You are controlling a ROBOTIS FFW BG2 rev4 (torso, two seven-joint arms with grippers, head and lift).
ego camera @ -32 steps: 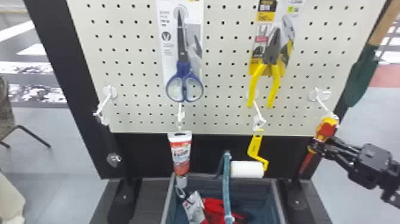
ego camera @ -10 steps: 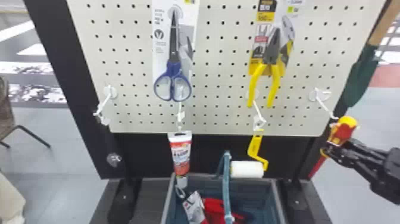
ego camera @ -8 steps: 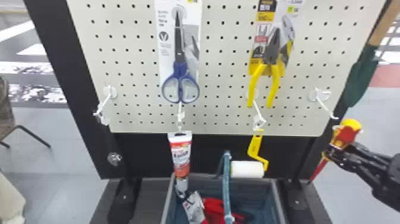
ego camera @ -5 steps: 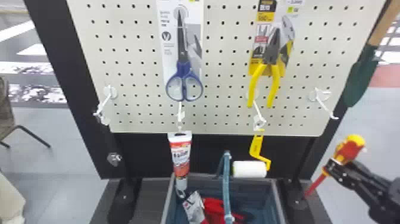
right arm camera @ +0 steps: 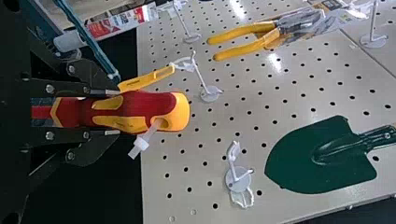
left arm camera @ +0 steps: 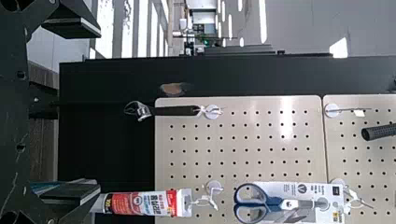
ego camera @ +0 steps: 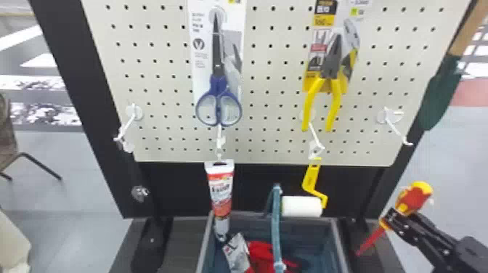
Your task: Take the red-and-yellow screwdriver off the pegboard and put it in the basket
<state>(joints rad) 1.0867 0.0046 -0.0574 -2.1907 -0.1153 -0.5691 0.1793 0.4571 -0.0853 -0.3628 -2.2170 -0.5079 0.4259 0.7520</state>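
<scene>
Screwdriver (ego camera: 414,197) slants, clamped in the right tool (ego camera: 393,219).

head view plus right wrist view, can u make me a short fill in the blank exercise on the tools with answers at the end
The red-and-yellow screwdriver is held in the robot's ____ gripper.
In the head view, the scissors hang to the ____ of the pliers.
The scissors' handles are ____.
The trowel has a dark ____ blade.
Missing words: right; left; blue; green.
</scene>
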